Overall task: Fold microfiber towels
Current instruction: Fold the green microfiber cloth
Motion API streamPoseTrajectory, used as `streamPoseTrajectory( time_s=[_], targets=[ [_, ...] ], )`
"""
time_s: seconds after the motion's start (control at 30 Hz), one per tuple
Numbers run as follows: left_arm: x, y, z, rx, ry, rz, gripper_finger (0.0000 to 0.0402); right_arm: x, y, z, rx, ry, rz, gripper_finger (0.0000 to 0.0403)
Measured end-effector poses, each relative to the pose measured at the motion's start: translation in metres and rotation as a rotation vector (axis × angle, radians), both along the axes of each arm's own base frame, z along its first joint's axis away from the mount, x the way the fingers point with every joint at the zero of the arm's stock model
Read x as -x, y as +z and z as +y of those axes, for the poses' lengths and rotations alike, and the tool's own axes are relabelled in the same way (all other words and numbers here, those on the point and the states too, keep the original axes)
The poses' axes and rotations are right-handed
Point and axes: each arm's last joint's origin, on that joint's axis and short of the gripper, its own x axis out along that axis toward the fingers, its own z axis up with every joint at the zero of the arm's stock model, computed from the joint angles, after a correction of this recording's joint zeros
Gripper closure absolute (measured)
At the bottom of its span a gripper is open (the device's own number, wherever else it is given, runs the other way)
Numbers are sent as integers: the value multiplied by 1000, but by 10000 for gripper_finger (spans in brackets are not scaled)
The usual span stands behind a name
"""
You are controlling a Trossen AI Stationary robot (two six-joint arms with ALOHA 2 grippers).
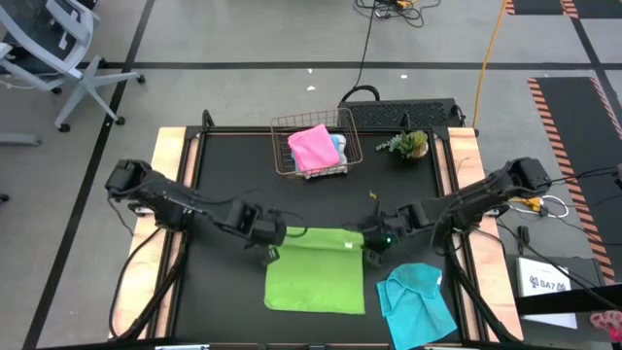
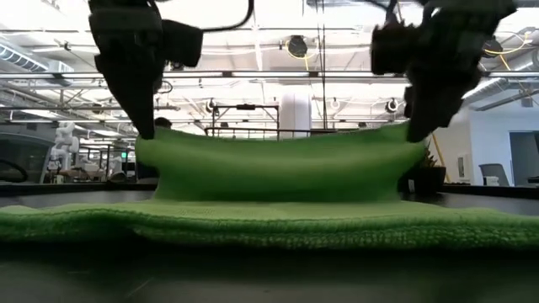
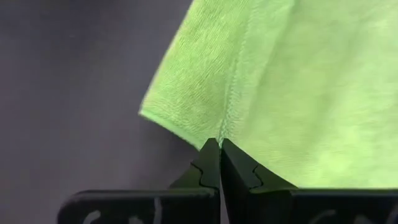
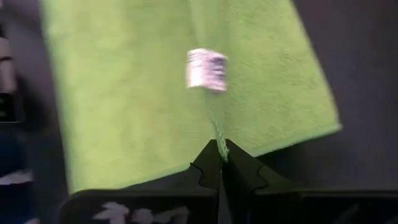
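A lime green microfiber towel (image 1: pixel 316 272) lies at the table's near middle, its far edge (image 2: pixel 278 143) raised off the table. My left gripper (image 1: pixel 273 251) is shut on the towel's far left corner, and my right gripper (image 1: pixel 370 251) is shut on its far right corner. The towel's near part (image 2: pixel 269 223) rests flat on the table. A cyan-blue towel (image 1: pixel 418 301) lies crumpled at the near right. A pink towel (image 1: pixel 311 146) and a blue one (image 1: pixel 337 148) sit in the basket. My left gripper pinches the green towel's hemmed far left corner (image 3: pixel 219 132) between its two fingertips, coming steeply from above. That corner is lifted and the cloth hangs below it down to the table. My right gripper pinches the far right corner's hem (image 4: pixel 219 138) between its fingertips, just below a white tag (image 4: pixel 207 68), slanting down from above. The raised edge sags slightly between the two grippers.
A copper wire basket (image 1: pixel 292 160) stands at the far middle. A small green plant (image 1: pixel 406 144) stands to its right. Bare black table surface (image 1: pixel 224 292) lies left of the green towel.
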Motion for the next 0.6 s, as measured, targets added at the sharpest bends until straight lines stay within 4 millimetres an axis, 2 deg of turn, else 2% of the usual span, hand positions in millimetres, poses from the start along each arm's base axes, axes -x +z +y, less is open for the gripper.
streamPoseTrajectory(
  time_s=[0.2,0.5,0.6],
  targets=[
    [5,1,-29,1,-3,-57,401,1,2,24,-37,-58,-61,403],
    [28,-16,-67,48,-1,-55,401,-6,-18,62,-135,-100,-83,403],
    [34,-16,-82,75,-15,-84,401,-10,-15,75,-148,-95,-76,403]
  ],
)
